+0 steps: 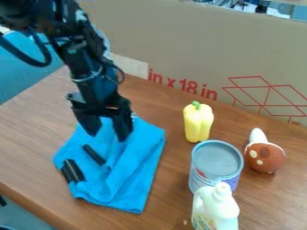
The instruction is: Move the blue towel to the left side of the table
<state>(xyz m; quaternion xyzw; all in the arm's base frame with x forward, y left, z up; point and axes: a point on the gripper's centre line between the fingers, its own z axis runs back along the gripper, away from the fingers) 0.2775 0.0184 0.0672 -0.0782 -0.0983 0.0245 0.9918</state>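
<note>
- Where the blue cloth (pixel 135 177) lies wrinkled on the brown desk (pixel 36 139), the black claw (pixel 108 136) hangs over its 12 o'clock side.
- The claw is wide open, with no thing held in it. I cannot tell if its tips touch the cloth.
- Two dark bits show on the cloth: a thin black stick (pixel 94 154) at 10 o'clock from its middle, and a fatter black piece (pixel 73 171) at its 9 o'clock edge.
- At 2 o'clock from the cloth, a yellow pepper (pixel 198 123) with a green top stands up.
- At 3 o'clock is a round can (pixel 217 159).
- A white bottle (pixel 216 209) stands at 6 o'clock from the can, hiding some of it.
- Past the can, toward 2 o'clock, sits a brown toy (pixel 265 157) with pale spots.
- A big cardboard box (pixel 174 45) with red print is behind, toward 1 o'clock.
</note>
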